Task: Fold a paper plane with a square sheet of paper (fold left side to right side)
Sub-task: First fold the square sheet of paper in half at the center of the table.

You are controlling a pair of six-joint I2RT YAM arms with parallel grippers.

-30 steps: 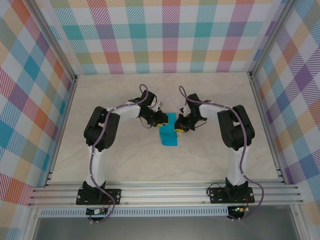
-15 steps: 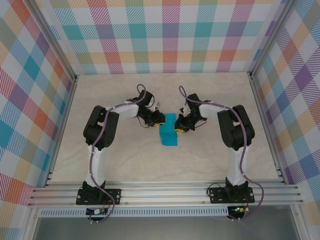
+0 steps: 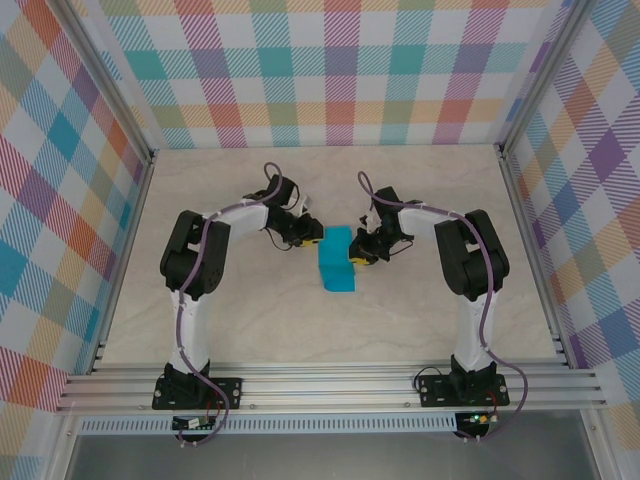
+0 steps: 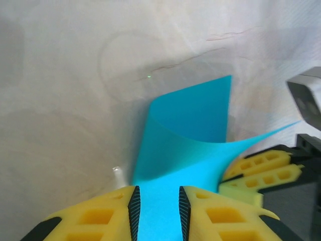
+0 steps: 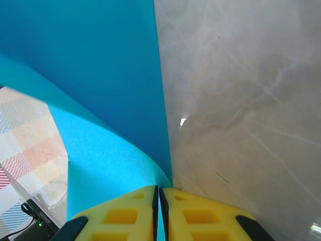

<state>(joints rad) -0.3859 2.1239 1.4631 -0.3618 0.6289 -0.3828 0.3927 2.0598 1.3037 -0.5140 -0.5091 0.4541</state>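
Observation:
The square sheet of paper point(image 3: 336, 268) is bright cyan and lies mid-table as a narrow folded-over strip. In the left wrist view the paper point(image 4: 190, 115) has one layer flat and another curling up off it. My right gripper point(image 3: 357, 256) is nearly shut at the lifted edge at the strip's right side; its jaws point(image 5: 157, 190) nearly meet with a thin cyan sliver of paper point(image 5: 100, 65) between them. My left gripper point(image 3: 313, 238) is at the strip's upper left, open, its fingertips point(image 4: 157, 193) apart with flat paper showing in the gap. The right gripper's yellow fingers point(image 4: 261, 170) appear at the lower right of the left wrist view. The paper plane is out of view.
The pale marble-look table point(image 3: 250, 320) is boxed in by plaid walls point(image 3: 340, 70) at the back and both sides. Aluminium rails point(image 3: 330, 385) run along the near edge by the arm bases. Bare tabletop surrounds the paper.
My left gripper has drawn back a little to the left and away from the paper's top. The right gripper and the strip have stayed put.

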